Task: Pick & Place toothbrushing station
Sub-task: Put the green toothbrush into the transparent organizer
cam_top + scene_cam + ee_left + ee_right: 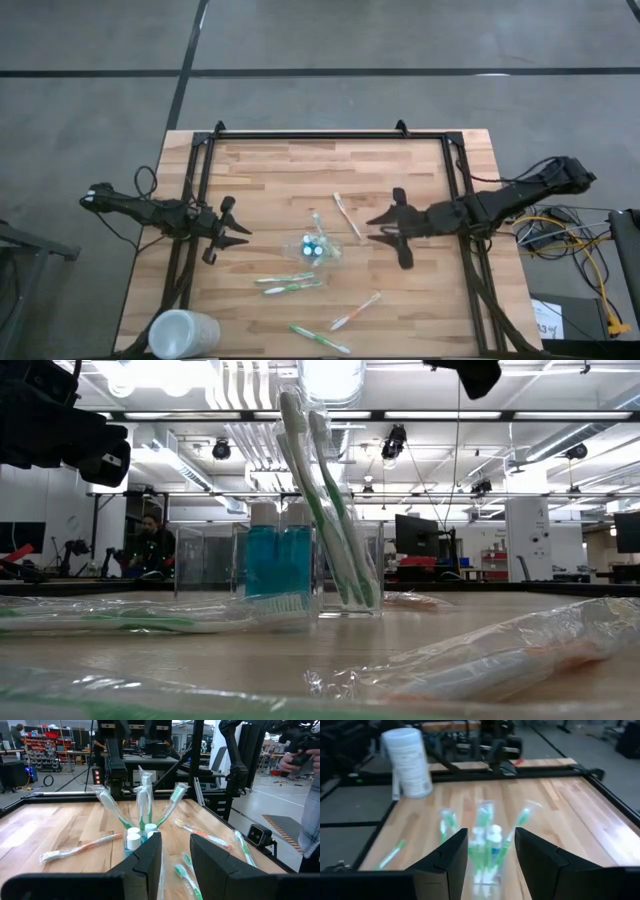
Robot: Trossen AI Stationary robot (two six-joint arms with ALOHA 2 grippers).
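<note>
One dark robot arm is on each side of a little clear plastic holder on a wooden table.

The light wooden table (400,290) fills the middle of the high view. The left gripper (236,235) sits left of centre, fingers apart, grasping nothing. The right gripper (380,227) sits right of centre, fingers apart too, grasping nothing. A big white lidded canister stands at the lower left corner. The clear plastic holder (317,248) stands near the middle, with green toothbrushes (330,500) and small blue tubes (280,555) inside. Wrapped green, white and orange toothbrushes (355,311) lie on the wood below it.
</note>
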